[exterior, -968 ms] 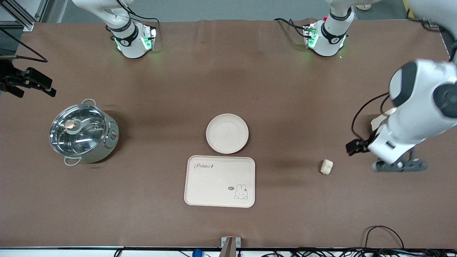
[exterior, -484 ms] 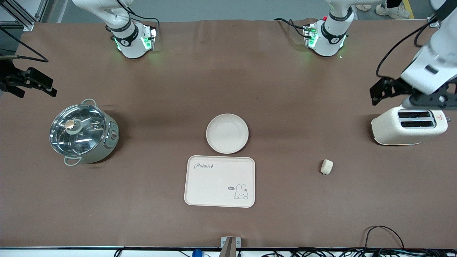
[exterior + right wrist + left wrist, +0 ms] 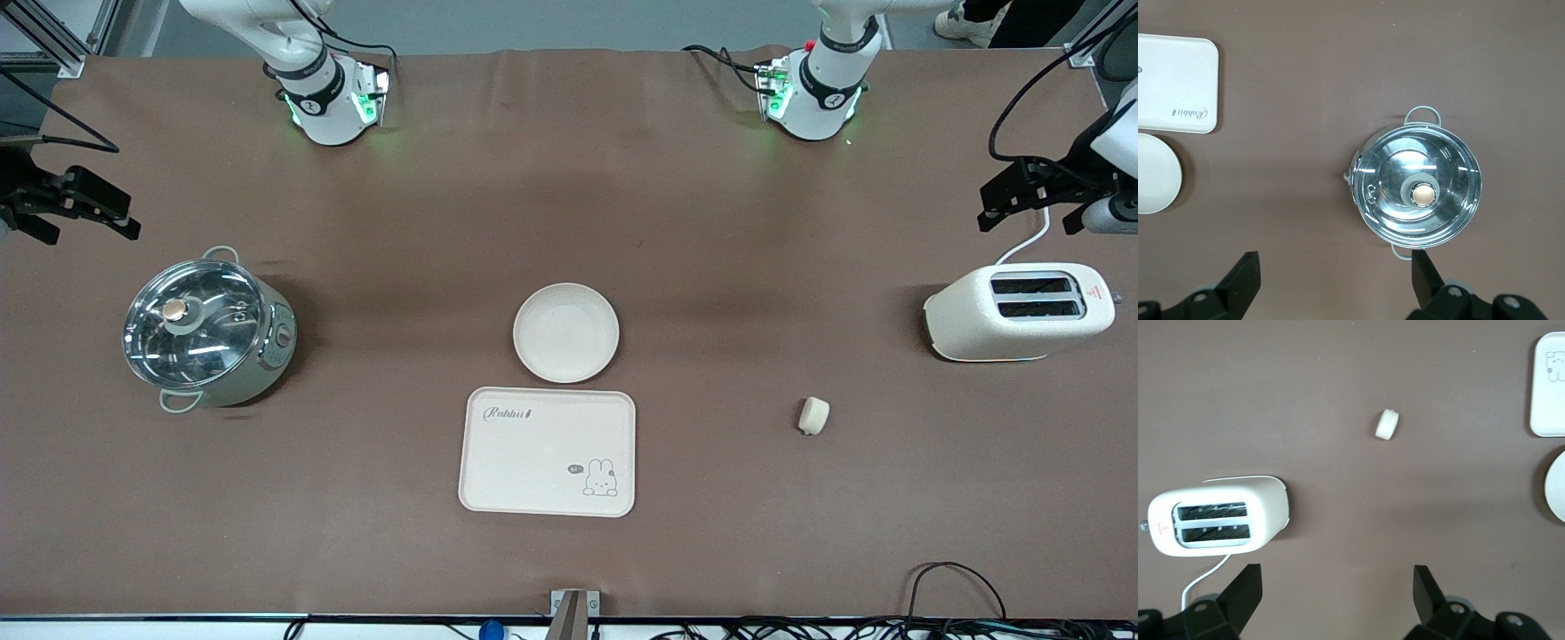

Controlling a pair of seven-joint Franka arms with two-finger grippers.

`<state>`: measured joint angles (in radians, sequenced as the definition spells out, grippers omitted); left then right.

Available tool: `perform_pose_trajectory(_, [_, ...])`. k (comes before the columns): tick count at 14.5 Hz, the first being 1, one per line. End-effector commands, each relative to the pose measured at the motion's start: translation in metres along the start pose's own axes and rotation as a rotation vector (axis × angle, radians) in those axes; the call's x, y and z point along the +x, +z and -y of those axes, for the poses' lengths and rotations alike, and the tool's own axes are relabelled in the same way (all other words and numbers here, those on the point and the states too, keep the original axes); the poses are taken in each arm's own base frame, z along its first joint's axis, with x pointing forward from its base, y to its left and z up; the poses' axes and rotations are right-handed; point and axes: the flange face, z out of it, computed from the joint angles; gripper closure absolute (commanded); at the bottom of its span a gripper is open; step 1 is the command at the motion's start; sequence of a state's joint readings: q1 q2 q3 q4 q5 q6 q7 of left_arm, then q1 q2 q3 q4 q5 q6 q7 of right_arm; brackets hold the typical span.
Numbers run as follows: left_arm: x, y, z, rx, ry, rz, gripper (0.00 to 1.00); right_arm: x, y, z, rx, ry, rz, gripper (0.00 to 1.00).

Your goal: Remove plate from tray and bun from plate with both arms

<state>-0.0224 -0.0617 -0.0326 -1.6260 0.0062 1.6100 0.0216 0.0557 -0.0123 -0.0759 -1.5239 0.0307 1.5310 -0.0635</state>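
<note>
The tray [image 3: 547, 452] lies bare on the brown counter [image 3: 711, 222], stiff and light by its look, best taken at a raised edge. The plate [image 3: 566, 332] sits just beside it, farther from the front camera, rigid and probably slick; its rim offers hold. The bun [image 3: 813, 415] rests apart toward the left arm's end, soft, asking a gentle pinch across its width. The left gripper [image 3: 1338, 593] near the toaster [image 3: 1018, 311] and the right gripper [image 3: 1335, 280] near the lidded pot [image 3: 209, 329] hang with fingers apart, empty.

Open desk [image 3: 569, 178] lies between the arm bases and the plate [image 3: 566, 332]. The plate sits just beside the tray [image 3: 547, 452], leaving only a narrow gap. Pot [image 3: 206, 332] and toaster [image 3: 1018, 312] block the desk ends; the bun [image 3: 813, 415] stands apart.
</note>
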Motion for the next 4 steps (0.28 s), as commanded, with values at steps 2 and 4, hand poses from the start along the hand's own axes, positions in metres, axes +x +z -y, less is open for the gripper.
perform_pose_trajectory(2, [0.018, -0.017, -0.005, -0.027, 0.004, -0.056, 0.0, -0.001, -0.004, -0.006, -0.017, -0.013, 0.004, 0.0])
perform_pose_trajectory(4, [0.024, -0.022, -0.002, -0.018, 0.001, -0.062, 0.0, -0.001, -0.004, -0.006, -0.017, -0.011, 0.002, 0.0])
